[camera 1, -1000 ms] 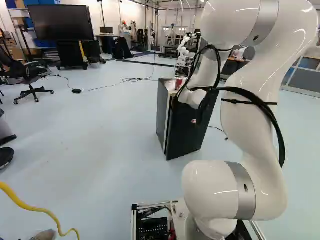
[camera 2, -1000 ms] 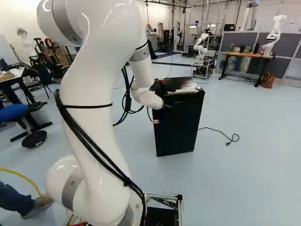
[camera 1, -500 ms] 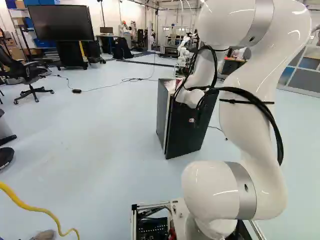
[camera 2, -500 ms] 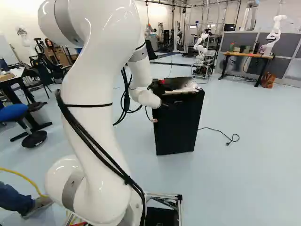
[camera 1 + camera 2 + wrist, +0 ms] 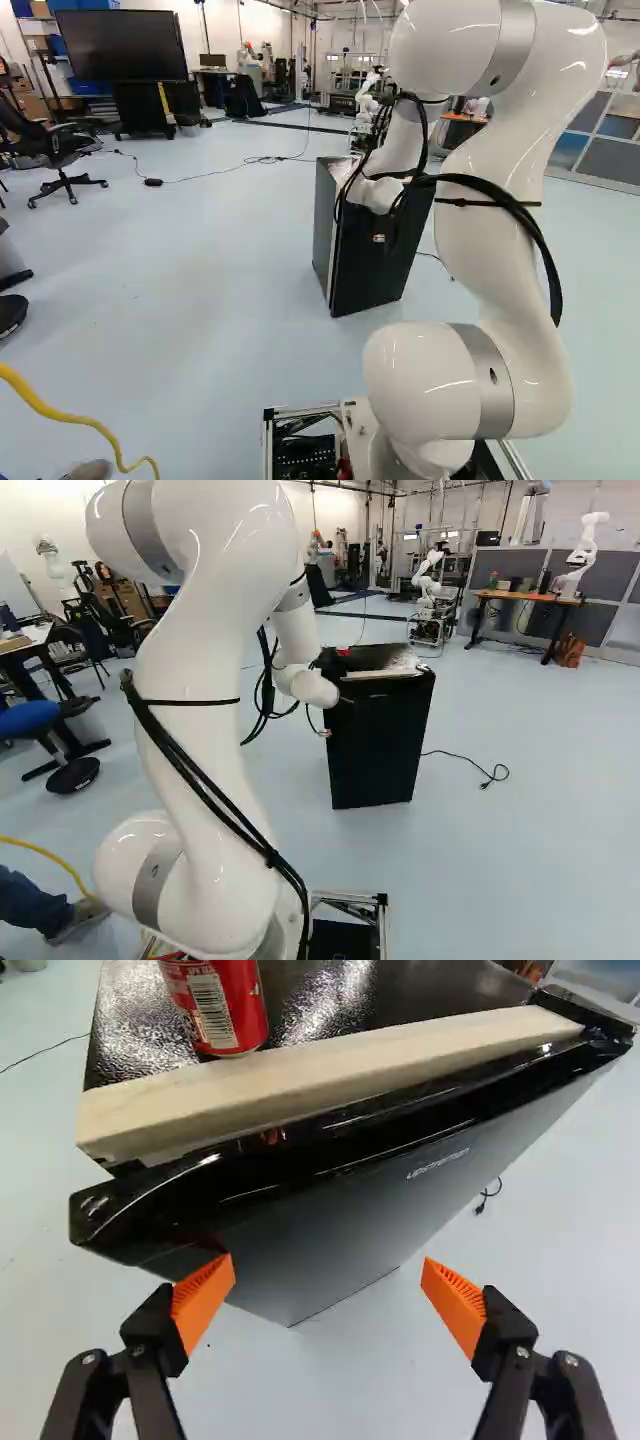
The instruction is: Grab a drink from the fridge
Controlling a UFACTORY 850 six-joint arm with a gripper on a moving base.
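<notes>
Well, the gripper (image 5: 328, 1270) gapes empty at the near side of the mini fridge (image 5: 320, 1225); advancing too low, it could bump the wooden strip (image 5: 340, 1073) and topple the red drink can (image 5: 225, 1010).

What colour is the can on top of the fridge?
The can is red; it shows best in the wrist view.

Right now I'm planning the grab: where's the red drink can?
The red can stands atop the black fridge, toward the left in the right base view, beside the pale wooden strip.
</notes>
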